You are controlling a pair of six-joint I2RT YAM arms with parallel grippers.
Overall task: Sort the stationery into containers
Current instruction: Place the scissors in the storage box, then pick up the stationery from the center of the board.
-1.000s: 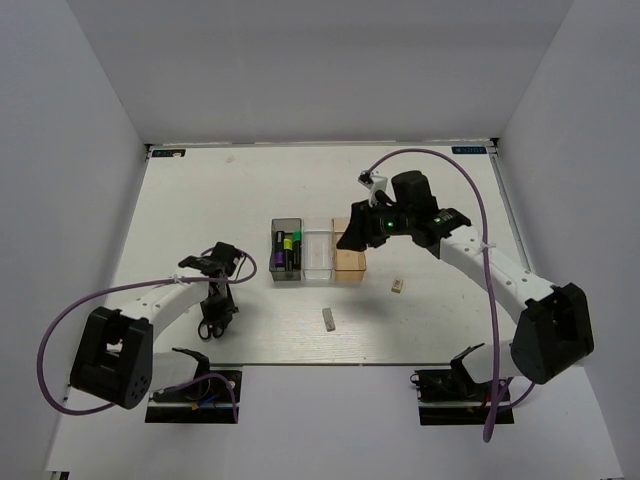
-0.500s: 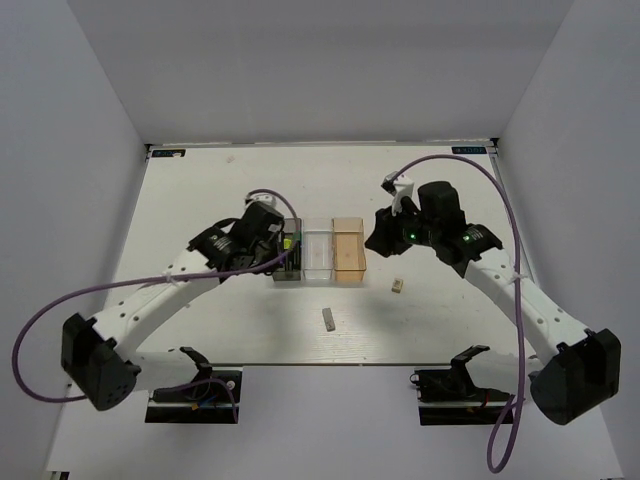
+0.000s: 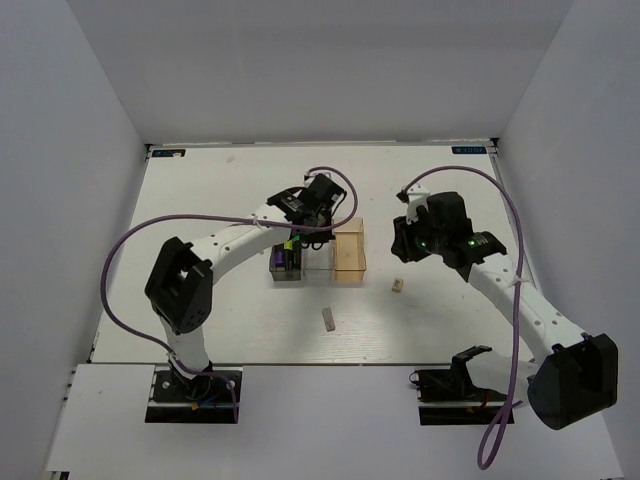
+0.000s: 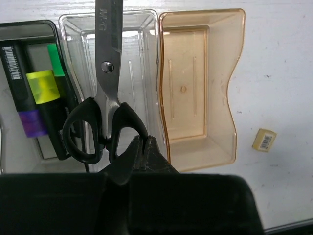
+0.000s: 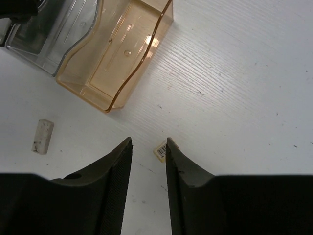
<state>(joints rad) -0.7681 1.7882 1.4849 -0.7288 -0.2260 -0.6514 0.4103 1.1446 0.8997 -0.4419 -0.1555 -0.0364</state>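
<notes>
Dark grey bin is holding 3 highlighters w/ yellow, purple, green caps. L gripper is clamping scissors by the handle, blades over clear bin, beside orange bin. R gripper, fingers apart, is hovering above beige eraser. Grey eraser is lying well apart. Vs 0.5 s ago, L arm has swung from dark bin to clear one.

A robotics lab test cell: a white wood-grain table lies beneath the left gripper and right gripper. Plain white panels wall it in beyond them and to either side, and purple cables loop back to clamped bases behind them.
</notes>
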